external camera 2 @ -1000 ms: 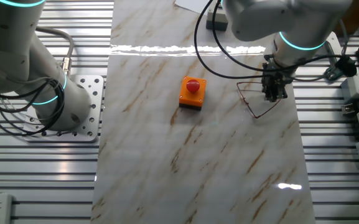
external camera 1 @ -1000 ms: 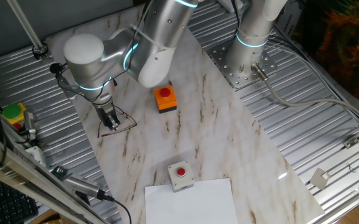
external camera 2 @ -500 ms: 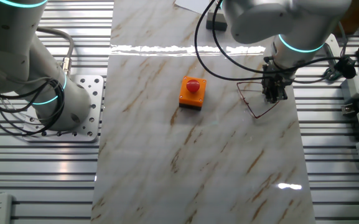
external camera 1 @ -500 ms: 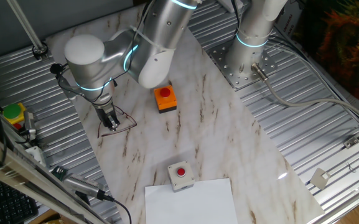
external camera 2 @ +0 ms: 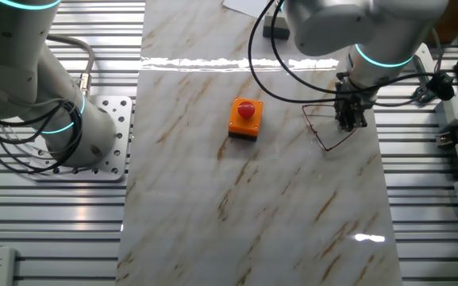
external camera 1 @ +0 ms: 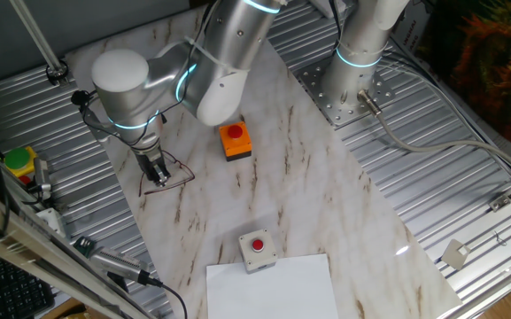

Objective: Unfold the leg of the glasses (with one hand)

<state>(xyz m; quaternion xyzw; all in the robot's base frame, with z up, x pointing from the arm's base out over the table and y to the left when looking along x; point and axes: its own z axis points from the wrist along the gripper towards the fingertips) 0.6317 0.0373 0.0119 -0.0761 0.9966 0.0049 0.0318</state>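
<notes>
The glasses lie on the marble tabletop at its left side, a thin dark wire outline with one leg angled away from the frame. My gripper points straight down onto them, its narrow fingers between the legs. In the other fixed view the glasses spread out as an open triangle of wire to the left of my gripper. The lenses are too thin to make out.
An orange box with a red button stands right of the glasses. A grey box with a red button and a white sheet lie at the front. A second arm's base stands on the slatted metal surface beside the marble.
</notes>
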